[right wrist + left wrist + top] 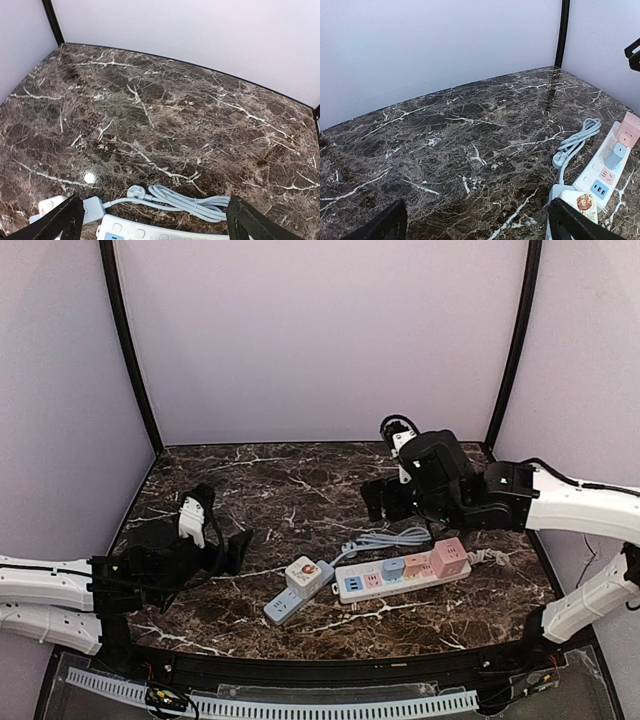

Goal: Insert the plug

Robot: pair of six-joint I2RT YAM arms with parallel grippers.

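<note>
Between the left gripper's (477, 226) fingers (387, 225) lies only bare marble; the two black tips sit at opposite lower corners of the left wrist view, spread wide and gripping nothing. On the other side, the right gripper (152, 221) shows the same stance, its fingers (60, 220) set far apart with nothing pinched. Below and between those right tips, the plug (135, 192) lies flat on the table (280, 480), a small pale round head at the free end of a grey-blue cord (395, 537) that is folded into a bundle and tied near its middle. Plug and bundle rest just beyond the far long edge of the white power strip (362, 583), with the plug near the strip's left end and in no socket. The strip lies slantwise at the front right of the table, carrying a blue adapter (393, 567), a peach one (418, 563) beside it, and a larger pink cube (450, 557) at its right end. Just left of the strip stands a white cube adapter (308, 573) with an orange sticker on top, seated on a short blue-grey socket bar (282, 608) that points toward the near edge. From above, the left arm reaches in low from the left and its gripper is well apart from all of this, while the right arm comes in from the right and hangs over the marble just behind the cord bundle.
</note>
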